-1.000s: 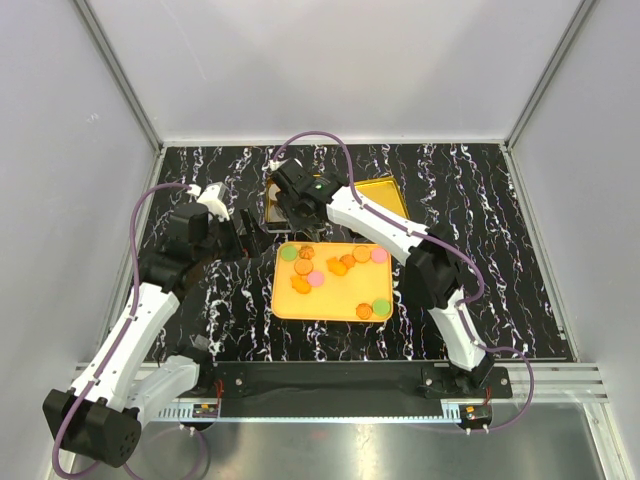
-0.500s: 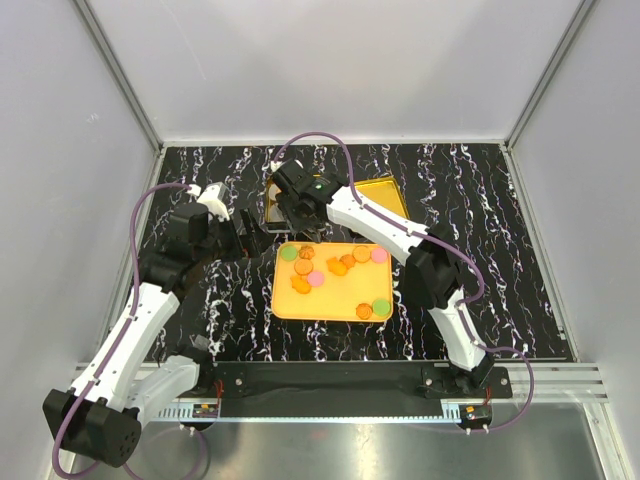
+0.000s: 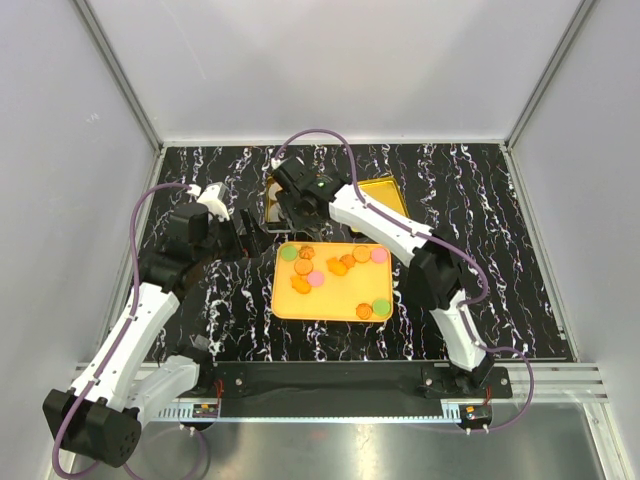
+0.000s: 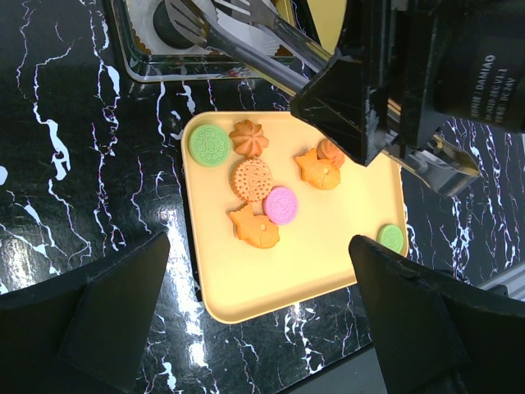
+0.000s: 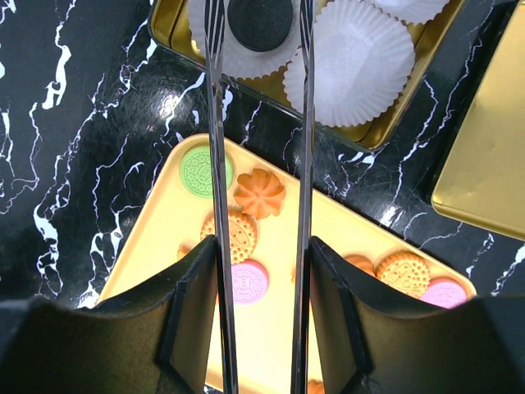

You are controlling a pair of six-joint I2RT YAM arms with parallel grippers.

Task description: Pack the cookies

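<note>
Several cookies [image 4: 254, 179] at tray's [image 4: 344, 246] far edge; black cookie [image 5: 260, 20] in tin [image 5: 168, 25], between parted tongs [image 5: 215, 164] gripped by right gripper [image 5: 261, 271]; left gripper [image 4: 258, 246] wide, empty.

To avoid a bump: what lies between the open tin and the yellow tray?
Only bare table, with the tongs above it; the right wrist view shows this.

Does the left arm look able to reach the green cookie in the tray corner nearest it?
Probably yes: its open tool hangs near that corner, the green cookie lies uncovered, and the right arm's tongs are away over the tin.
</note>
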